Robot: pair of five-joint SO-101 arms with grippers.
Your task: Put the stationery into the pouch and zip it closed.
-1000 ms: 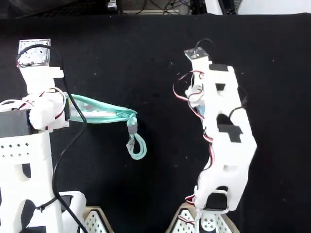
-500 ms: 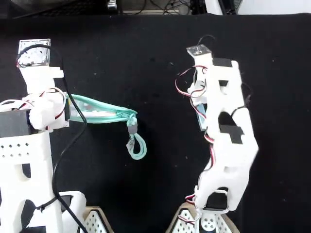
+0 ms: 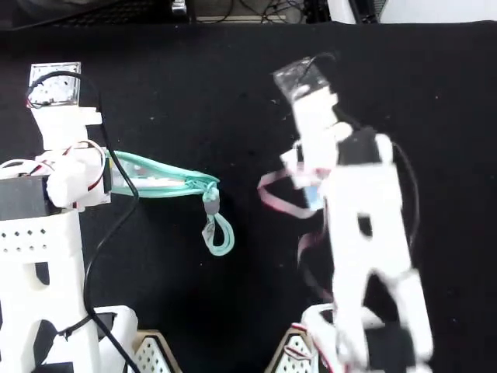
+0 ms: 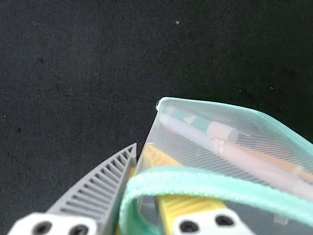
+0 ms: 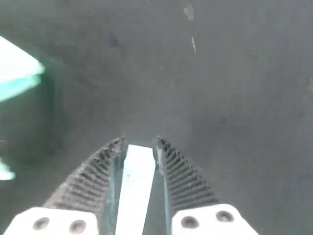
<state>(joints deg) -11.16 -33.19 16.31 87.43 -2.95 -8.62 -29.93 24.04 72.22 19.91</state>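
Note:
A mint-green mesh pouch (image 3: 159,180) hangs above the black table, with its wrist loop (image 3: 219,233) dangling off the zip end. My left gripper (image 4: 142,161) is shut on the pouch's edge, one finger outside the mesh and one inside. Through the mesh I see pens (image 4: 230,147) lying in the pouch (image 4: 220,142). My right gripper (image 5: 138,144) is shut on a flat white-blue piece of stationery (image 5: 134,186) and hovers over bare table to the right of the pouch. A bit of that piece (image 3: 314,196) peeks out under the right arm.
A black cloth (image 3: 435,116) covers the whole table. Red and white wires (image 3: 279,203) loop off the right arm toward the pouch side. Both arm bases stand at the near edge, and cables lie beyond the table's far edge.
The right arm has swung farther from its base and a little left, toward the pouch, and has picked up its piece. The left arm and the pouch have stayed put.

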